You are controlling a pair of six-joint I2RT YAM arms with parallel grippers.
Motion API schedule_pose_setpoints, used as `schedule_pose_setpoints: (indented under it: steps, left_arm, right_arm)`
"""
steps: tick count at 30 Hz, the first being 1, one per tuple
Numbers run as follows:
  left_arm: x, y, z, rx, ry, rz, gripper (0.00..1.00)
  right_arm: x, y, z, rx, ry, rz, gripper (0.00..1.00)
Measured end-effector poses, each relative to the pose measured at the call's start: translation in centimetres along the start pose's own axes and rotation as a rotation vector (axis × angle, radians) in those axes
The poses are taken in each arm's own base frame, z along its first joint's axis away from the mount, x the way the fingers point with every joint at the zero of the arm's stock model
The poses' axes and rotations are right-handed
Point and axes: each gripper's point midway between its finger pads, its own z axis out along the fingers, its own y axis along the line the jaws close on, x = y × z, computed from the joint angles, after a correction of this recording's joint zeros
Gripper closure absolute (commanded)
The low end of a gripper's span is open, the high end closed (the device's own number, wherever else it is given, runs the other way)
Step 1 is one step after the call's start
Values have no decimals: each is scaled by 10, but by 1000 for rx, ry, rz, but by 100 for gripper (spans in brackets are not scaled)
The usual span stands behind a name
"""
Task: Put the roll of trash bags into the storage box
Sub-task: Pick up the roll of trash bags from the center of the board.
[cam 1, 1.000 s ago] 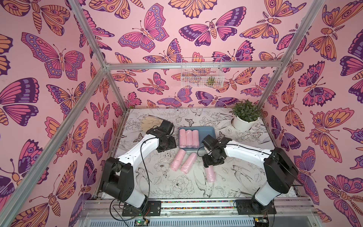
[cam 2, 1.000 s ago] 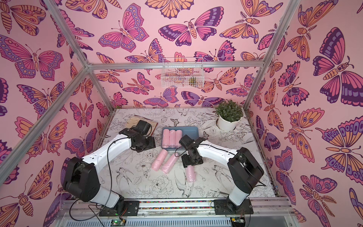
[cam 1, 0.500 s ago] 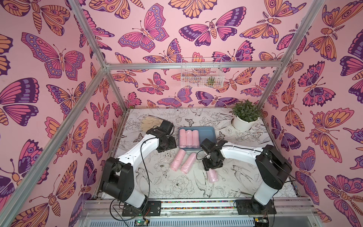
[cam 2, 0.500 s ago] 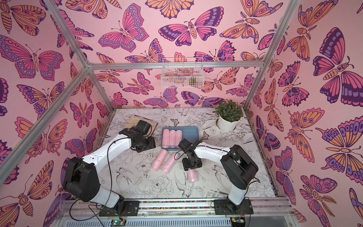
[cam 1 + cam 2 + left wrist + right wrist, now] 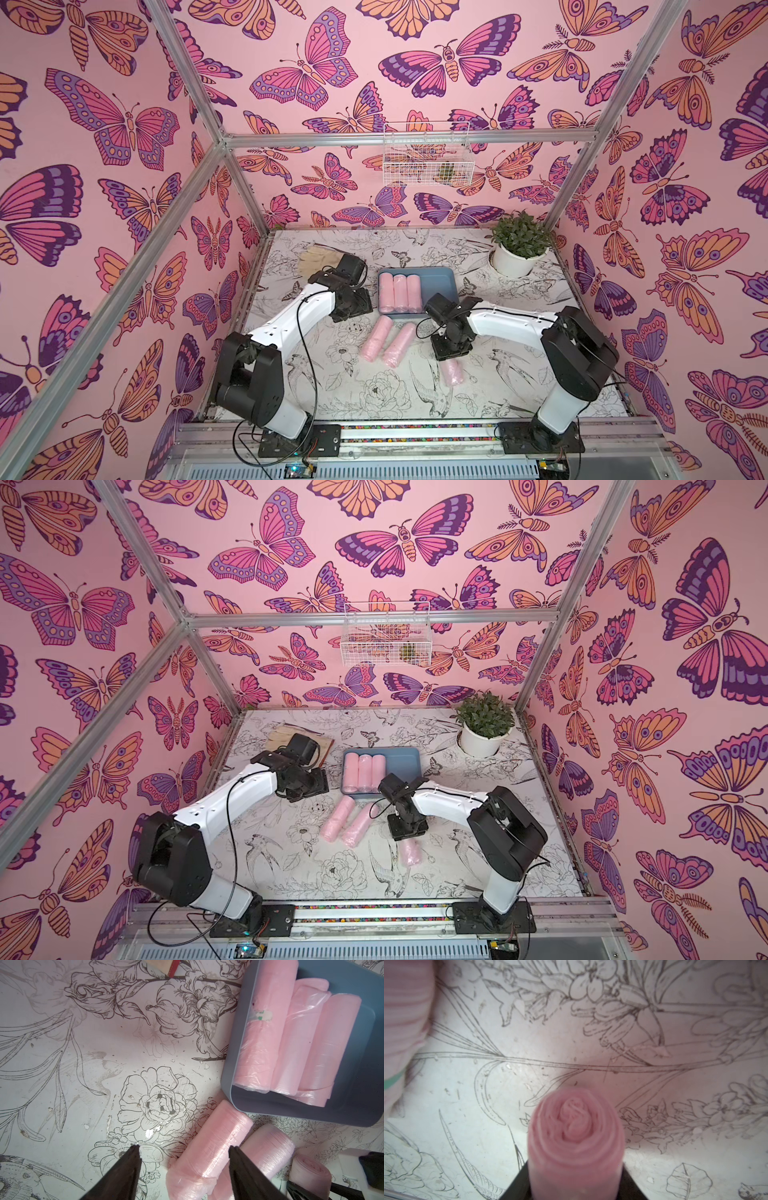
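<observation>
On the worktop (image 5: 519, 374), the storage box (image 5: 441, 279) sits far-centre, with three rolls (image 5: 400, 293) filling its left side. Two loose rolls (image 5: 388, 344) lie just near of it. To their near-right, my right claw (image 5: 576, 1164) pinches the roll of trash bags (image 5: 451, 372). My left claw (image 5: 184, 1147) is spread and empty.

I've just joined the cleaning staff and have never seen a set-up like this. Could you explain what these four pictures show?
Two white robot arms stand at a table, each ending in a two-fingered gripper. Two pictures look down from overhead, nearly alike; two come from cameras on the wrists. A blue-grey storage box holds three pink rolls of trash bags; two more rolls lie before it. The right gripper has its fingers either side of a sixth roll on the table; whether it grips yet is unclear. The left gripper is open and empty, beside the box. A potted plant stands behind.
</observation>
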Motion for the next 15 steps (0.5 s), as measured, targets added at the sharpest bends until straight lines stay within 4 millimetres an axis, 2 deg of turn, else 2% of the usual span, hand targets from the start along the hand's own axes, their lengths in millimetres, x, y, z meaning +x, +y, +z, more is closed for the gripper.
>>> schedule_pose_setpoints:
  steps: [15]
  left_arm:
    - [2,4,2,-7,7,-5,29]
  right_arm:
    - [-10,-4,-22,-84,-43,37,54]
